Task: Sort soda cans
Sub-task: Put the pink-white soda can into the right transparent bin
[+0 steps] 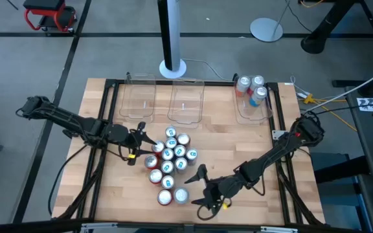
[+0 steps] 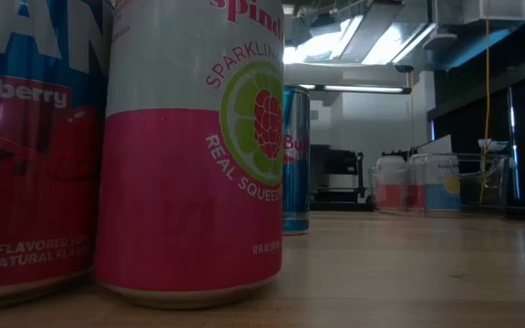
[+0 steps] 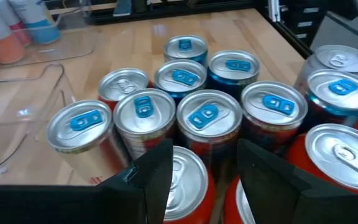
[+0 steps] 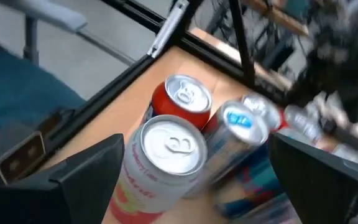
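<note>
Cans [image 1: 171, 162] sit clustered at the table's centre, three more in the bin [image 1: 252, 103] at two o'clock. The left gripper [image 1: 149, 147] hovers part open above a red can [image 3: 188, 183] at nine o'clock. The right gripper [image 1: 199, 188], fingers apart, nears the five o'clock edge.

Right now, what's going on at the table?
Both arms are working a cluster of soda cans in the middle of the table. The left gripper sits at the cluster's left edge, its fingers part open above the red cans. The right gripper is at the cluster's near-right edge, fingers wide open just short of a silver-topped can. Three cans already stand in the right-hand bin; the other two bins look empty.
</note>
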You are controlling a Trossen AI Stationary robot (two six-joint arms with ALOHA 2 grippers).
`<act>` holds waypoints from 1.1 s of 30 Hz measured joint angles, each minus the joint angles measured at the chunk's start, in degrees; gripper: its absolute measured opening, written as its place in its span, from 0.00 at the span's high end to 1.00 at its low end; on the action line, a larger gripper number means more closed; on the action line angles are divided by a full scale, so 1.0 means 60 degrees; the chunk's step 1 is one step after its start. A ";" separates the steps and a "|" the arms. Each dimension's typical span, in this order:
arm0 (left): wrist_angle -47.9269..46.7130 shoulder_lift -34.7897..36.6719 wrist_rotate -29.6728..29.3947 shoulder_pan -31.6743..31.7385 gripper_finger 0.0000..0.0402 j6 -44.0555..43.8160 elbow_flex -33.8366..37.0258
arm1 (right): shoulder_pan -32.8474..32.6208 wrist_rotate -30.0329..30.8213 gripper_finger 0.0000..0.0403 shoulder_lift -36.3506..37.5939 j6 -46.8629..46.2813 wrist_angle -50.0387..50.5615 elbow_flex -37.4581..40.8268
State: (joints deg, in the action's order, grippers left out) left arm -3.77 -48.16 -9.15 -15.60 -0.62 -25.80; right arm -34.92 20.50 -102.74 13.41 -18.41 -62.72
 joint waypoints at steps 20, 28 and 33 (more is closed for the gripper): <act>-0.0058 0.0002 -0.0004 -0.0172 0.58 -0.0011 0.0000 | 0.0332 -0.0118 0.03 -0.1864 -0.1787 -0.0386 -0.1002; -0.0055 0.0001 -0.0004 -0.0170 0.58 0.0046 0.0000 | 0.0334 -0.0034 0.03 -0.2273 -0.1791 -0.1024 -0.1005; -0.0066 0.0000 -0.0004 -0.0170 0.58 0.0032 0.0000 | 0.0394 -0.0092 0.03 -0.2733 -0.1767 -0.1469 -0.1002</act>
State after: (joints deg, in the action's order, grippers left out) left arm -4.16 -48.16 -9.17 -16.62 -0.43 -25.80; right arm -32.56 19.94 -119.14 2.81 -27.22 -68.73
